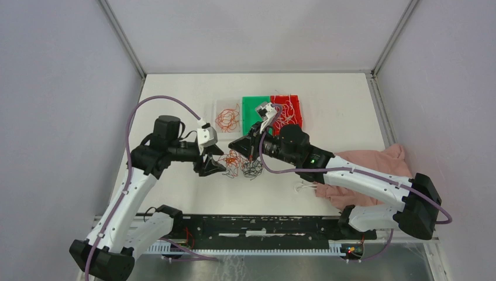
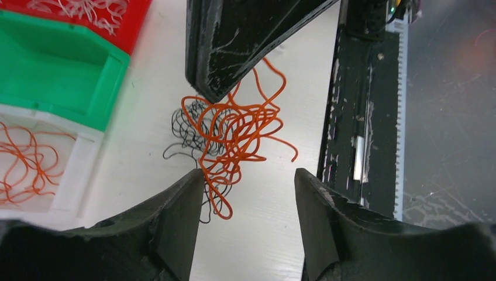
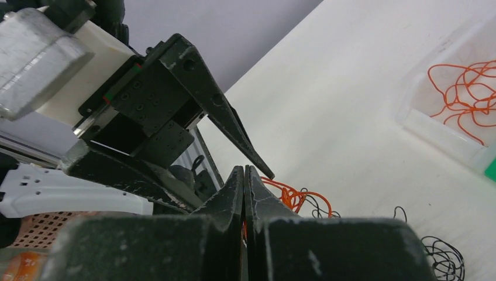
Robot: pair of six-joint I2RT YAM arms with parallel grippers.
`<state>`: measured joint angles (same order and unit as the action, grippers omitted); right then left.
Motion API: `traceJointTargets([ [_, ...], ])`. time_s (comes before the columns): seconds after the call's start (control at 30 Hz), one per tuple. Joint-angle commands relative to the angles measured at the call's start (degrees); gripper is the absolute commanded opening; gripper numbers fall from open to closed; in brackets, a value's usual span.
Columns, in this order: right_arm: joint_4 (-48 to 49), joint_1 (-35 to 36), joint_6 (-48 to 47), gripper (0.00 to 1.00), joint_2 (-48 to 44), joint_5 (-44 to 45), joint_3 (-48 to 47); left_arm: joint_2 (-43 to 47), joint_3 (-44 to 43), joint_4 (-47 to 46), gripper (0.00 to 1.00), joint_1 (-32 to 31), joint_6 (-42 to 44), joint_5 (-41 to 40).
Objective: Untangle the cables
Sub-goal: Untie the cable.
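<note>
Bright even overhead light, soft faint shadows, top view sharp, near wrist-view foreground slightly blurred

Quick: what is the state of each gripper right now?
Left gripper: open, holding nothing.
Right gripper: closed, it seems on the orange cables.

Setting: robotics lab test cell.
Enclosure: plain grey panels (image 1: 58, 88) on three sides, joined by aluminium frame posts (image 1: 123, 41).
Rig: left arm (image 1: 126, 196) and right arm (image 1: 362, 181), white and black, mounted on a black rail (image 1: 263, 225) at the near edge of a white worktop (image 1: 333, 93).
Cabling: purple hoses (image 1: 153, 100) looped along both arms.
Electronics: green indicator light (image 1: 314, 159) lit on the right arm.
Fixtures: clear tray (image 1: 227, 117), green bin (image 1: 254, 104) and red bin (image 1: 290, 108) side by side on the worktop.
</note>
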<state>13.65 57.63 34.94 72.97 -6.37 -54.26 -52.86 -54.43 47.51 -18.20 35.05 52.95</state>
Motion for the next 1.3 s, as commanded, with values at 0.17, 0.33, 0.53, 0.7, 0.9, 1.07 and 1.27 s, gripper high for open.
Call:
traceJointTargets([
  [0.17, 7.52, -0.39, 4.52, 0.01, -0.75, -4.16, -2.26, 7.19, -0.73, -19.15, 0.66, -0.27, -20.97, 6.98],
  [0.33, 8.78, -0.38, 6.32, 0.00, -0.01, -5.20, -2.98, 6.92, 0.89, -21.27, 0.57, -0.32, -21.97, 6.18],
  [0.53, 12.72, -0.34, 10.26, 0.01, 2.14, -6.86, -3.77, 6.96, 3.38, -25.48, 0.38, -0.57, -24.06, 4.51],
  [0.7, 13.82, 0.14, 11.43, 0.01, 2.90, -7.53, -3.92, 7.36, 4.49, -28.74, 0.22, -0.70, -25.91, 2.52],
  [0.9, 13.92, 0.70, 11.99, 0.05, 3.23, -7.88, -3.89, 7.62, 6.46, -33.03, 0.03, -0.72, -29.25, -0.56],
  [1.07, 12.90, 0.52, 11.75, 0.28, 1.18, -5.42, -2.19, 9.09, 7.64, -36.78, 0.03, -0.74, -35.26, -3.37],
  [1.27, 13.26, -2.39, 12.71, 0.62, -5.61, -1.80, 3.49, 10.82, 8.40, -37.58, 0.03, -0.69, -41.36, -2.72],
])
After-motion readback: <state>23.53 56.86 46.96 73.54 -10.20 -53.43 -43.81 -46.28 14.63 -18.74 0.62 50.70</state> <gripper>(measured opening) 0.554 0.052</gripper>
